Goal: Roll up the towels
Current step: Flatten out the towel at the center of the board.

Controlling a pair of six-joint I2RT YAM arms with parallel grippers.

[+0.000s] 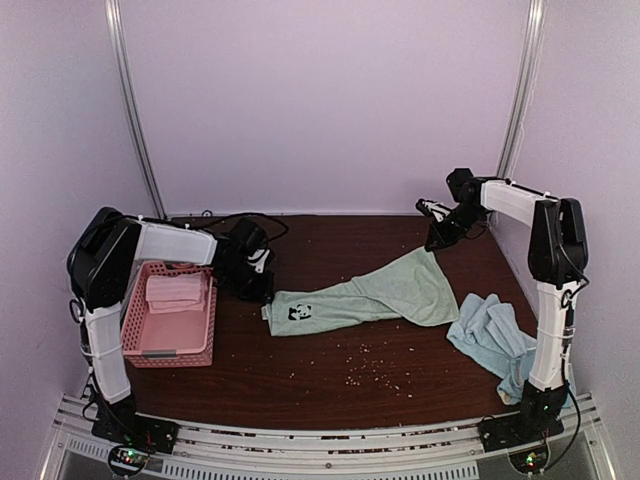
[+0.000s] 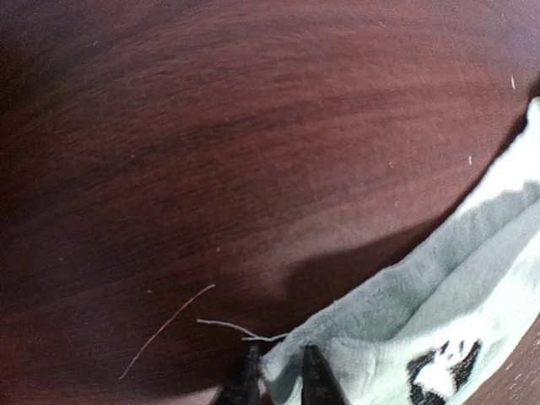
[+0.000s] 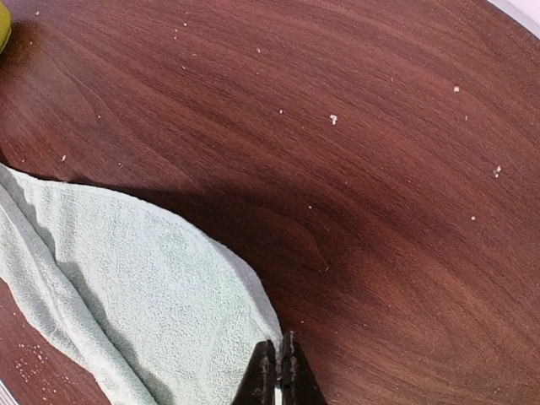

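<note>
A mint green towel (image 1: 375,293) with a small dark panda mark lies stretched across the middle of the brown table. My left gripper (image 1: 262,290) is closing on its left corner; in the left wrist view the fingers are around the towel's edge (image 2: 283,363), with the mark (image 2: 439,363) close by. My right gripper (image 1: 436,240) is shut on the towel's far right corner; in the right wrist view the towel (image 3: 143,295) runs left from the closed fingertips (image 3: 264,371). A pink towel (image 1: 175,292) lies folded in the pink basket. A light blue towel (image 1: 495,335) lies crumpled at the right.
The pink latticed basket (image 1: 137,330) stands at the left beside the left arm. Crumbs (image 1: 370,365) dot the table in front of the green towel. Purple walls enclose the back and sides. A loose thread (image 2: 228,325) lies by the left fingers.
</note>
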